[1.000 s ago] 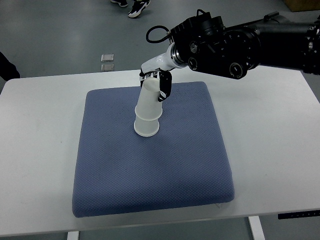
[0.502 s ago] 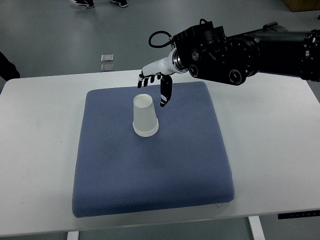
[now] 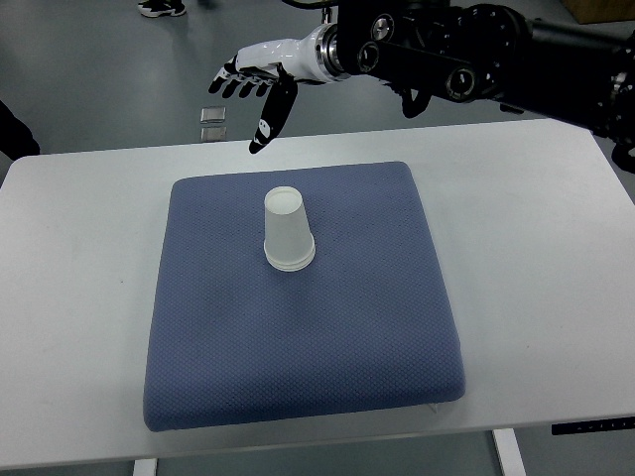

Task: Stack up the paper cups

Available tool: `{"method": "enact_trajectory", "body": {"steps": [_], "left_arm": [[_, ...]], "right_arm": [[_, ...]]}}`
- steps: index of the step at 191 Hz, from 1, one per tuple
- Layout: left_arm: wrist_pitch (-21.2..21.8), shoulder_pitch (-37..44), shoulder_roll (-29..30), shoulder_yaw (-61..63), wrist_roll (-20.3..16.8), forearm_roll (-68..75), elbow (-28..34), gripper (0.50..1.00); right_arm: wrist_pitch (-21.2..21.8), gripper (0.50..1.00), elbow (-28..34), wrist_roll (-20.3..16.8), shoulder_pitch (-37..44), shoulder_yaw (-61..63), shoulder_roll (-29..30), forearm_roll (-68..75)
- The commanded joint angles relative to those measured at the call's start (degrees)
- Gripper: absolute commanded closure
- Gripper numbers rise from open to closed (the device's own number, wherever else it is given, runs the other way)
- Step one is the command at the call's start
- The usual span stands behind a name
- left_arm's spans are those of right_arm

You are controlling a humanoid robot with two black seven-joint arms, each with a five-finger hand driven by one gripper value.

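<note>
White paper cups (image 3: pixel 289 231) stand upside down, nested one over the other, on the upper middle of a blue-grey cushion (image 3: pixel 298 327). My right hand (image 3: pixel 254 91), white with black fingertips, hovers high above the table's far edge, up and to the left of the cups. Its fingers are spread and hold nothing. The black right arm (image 3: pixel 476 59) comes in from the top right. The left arm is out of view.
The cushion lies on a white table (image 3: pixel 69 297). Beyond the table is grey floor with two small square floor plates (image 3: pixel 212 123). A person's shoes (image 3: pixel 159 8) show at the top edge.
My right hand let go of the upper cup, which settled straight onto the lower one. The hand then rose and moved away up and to the left, fingers spreading.
</note>
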Motion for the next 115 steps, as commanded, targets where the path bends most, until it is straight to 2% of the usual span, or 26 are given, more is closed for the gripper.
{"method": "enact_trajectory", "body": {"steps": [1,11,33,56,90,115], "left_arm": [[-0.05,0.0,0.0,0.05,0.01,0.0,0.02,0.5],[-0.05,0.0,0.0,0.05,0.01,0.0,0.02,0.5],[-0.05,0.0,0.0,0.14,0.01,0.0,-0.16,0.5],[-0.05,0.0,0.0,0.23,0.01,0.09,-0.42,0.5],[-0.05,0.0,0.0,0.23,0.01,0.09,-0.6,0.5],[-0.31,0.0,0.0,0.23,0.01,0.09,-0.77,0.5]], "right_arm": [[-0.78,0.589,-3.88,0.19,-5.75,8.21,0.0,4.53],[-0.78,0.589,-5.29,1.16,-9.27,13.05,-0.17,6.38],[-0.08,0.587,-8.19,6.08,-18.76,29.47,-2.55,9.8],[-0.17,0.587,-9.42,6.87,-26.58,42.66,-2.55,11.39],[-0.7,0.587,-9.6,7.66,-36.17,54.18,-1.93,11.65],[-0.52,0.587,-9.6,12.49,-42.32,59.28,-1.32,11.83]]}}
